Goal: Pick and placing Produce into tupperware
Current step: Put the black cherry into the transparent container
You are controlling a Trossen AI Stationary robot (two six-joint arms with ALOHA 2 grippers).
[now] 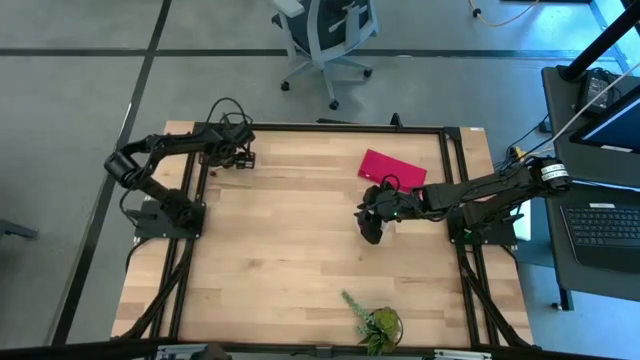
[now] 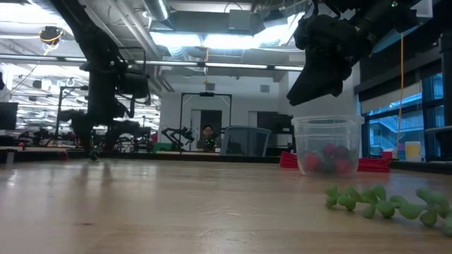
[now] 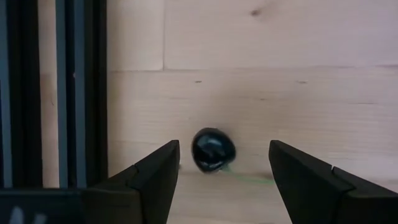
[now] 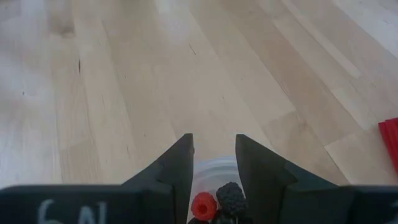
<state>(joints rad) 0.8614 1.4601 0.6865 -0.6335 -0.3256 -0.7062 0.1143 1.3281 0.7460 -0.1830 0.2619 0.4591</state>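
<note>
Left wrist view: the left gripper [image 3: 222, 180] is part open around 1 dark cherry [image 3: 213, 150], not holding it. The right gripper [image 4: 214, 158] hangs part open above the tupperware [image 2: 327, 144], holding nothing.

From above, the right gripper [image 1: 372, 226] mostly covers the tupperware [image 2: 326, 144]; the wrist cam catches the rim and berries inside between its fingers.

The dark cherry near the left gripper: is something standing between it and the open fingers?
Nothing visible does. In the left wrist view the dark cherry lies on bare wood, ahead of the gap of the open left gripper, apart from both fingers.
</note>
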